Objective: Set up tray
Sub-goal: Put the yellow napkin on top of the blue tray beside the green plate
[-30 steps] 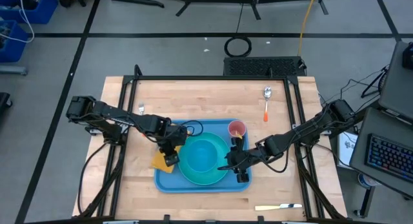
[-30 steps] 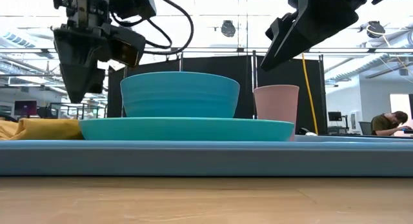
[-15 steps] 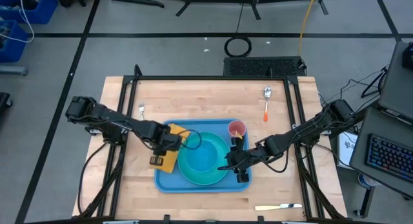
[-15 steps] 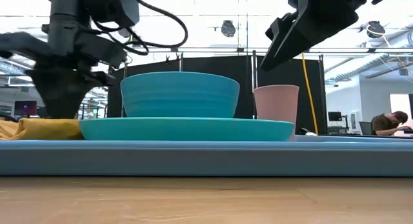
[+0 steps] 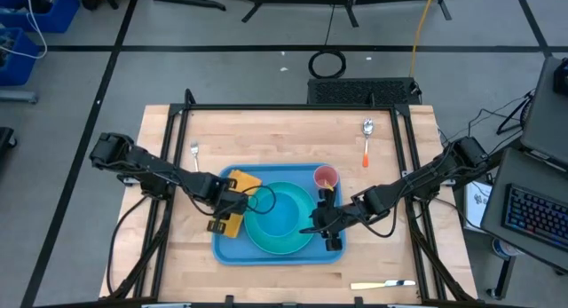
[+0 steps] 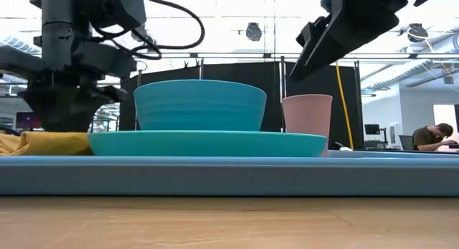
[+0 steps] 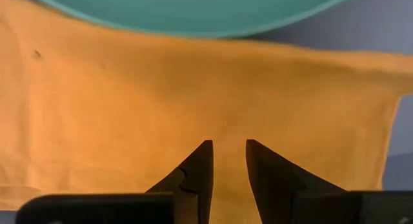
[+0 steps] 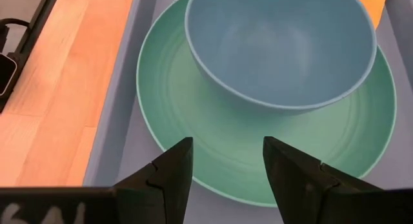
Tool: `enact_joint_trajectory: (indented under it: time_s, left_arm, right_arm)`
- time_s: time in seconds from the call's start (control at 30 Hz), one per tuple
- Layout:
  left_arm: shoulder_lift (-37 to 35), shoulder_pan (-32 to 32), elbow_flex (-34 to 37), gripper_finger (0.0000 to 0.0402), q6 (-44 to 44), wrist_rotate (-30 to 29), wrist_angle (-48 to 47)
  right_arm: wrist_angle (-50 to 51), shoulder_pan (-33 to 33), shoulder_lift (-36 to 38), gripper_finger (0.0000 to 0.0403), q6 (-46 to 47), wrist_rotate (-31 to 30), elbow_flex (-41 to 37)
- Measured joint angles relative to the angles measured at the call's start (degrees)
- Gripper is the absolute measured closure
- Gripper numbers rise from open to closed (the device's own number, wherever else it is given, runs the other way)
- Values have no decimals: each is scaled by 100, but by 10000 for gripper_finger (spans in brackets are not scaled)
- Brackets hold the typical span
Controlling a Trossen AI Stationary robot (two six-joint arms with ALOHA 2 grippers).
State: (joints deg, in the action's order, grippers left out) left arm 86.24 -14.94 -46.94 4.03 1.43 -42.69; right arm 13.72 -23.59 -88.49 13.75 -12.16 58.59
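Observation:
The light-blue tray (image 5: 266, 257) (image 6: 215, 174) lies mid-table. It carries a teal plate (image 5: 257, 238) (image 8: 193, 153) with a blue bowl (image 6: 199, 104) (image 8: 281, 43) on it, a pink cup (image 5: 326, 177) (image 6: 307, 120), and an orange napkin (image 5: 241, 185) (image 7: 129, 88) lying flat on the tray's left part. My left gripper (image 5: 227, 212) (image 7: 228, 148) points down right over the napkin, its fingers a narrow gap apart. My right gripper (image 5: 318, 226) (image 8: 226, 153) hovers open above the plate's right rim, touching nothing. My left gripper comes at the napkin's (image 7: 226, 121) middle from above, fingers pointing down. No cloth shows between the fingers. Whether the fingertips (image 7: 205, 150) touch the cloth, I cannot tell.
A spoon with an orange handle (image 5: 366, 139) lies at the far right of the table. A fork (image 5: 193, 150) lies far left, a knife (image 5: 382, 285) at the near edge. A person (image 6: 430, 138) sits in the room behind. Bare wood surrounds the tray.
My left gripper has moved from beside the bowl slightly toward the table's left edge, has sunk lower and has turned about. The napkin, partly hidden by my left arm a second ago, still lies spread out along the tray's left part. The right arm kept still.

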Motion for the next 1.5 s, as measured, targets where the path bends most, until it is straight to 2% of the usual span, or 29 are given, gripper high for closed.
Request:
enact_joint_trajectory:
  time_s: [0.27,0.47,0.77,1.17,1.5]
  left_arm:
    - [0,0,317,305,203,107,724]
    - [0,0,470,305,915,151,1073]
    - [-22,2,733,305,2446,149,1512]
    - [4,2,752,305,2707,262,2106]
    - [11,2,759,305,3677,507,2342]
  right_arm:
    - [-3,0,0,222,-8,0,0]
    - [-12,0,0,222,-8,0,0]
    - [-20,0,0,222,-10,0,-2]
    - [-20,0,0,222,-10,0,-4]
    - [-20,0,0,222,-10,0,-4]
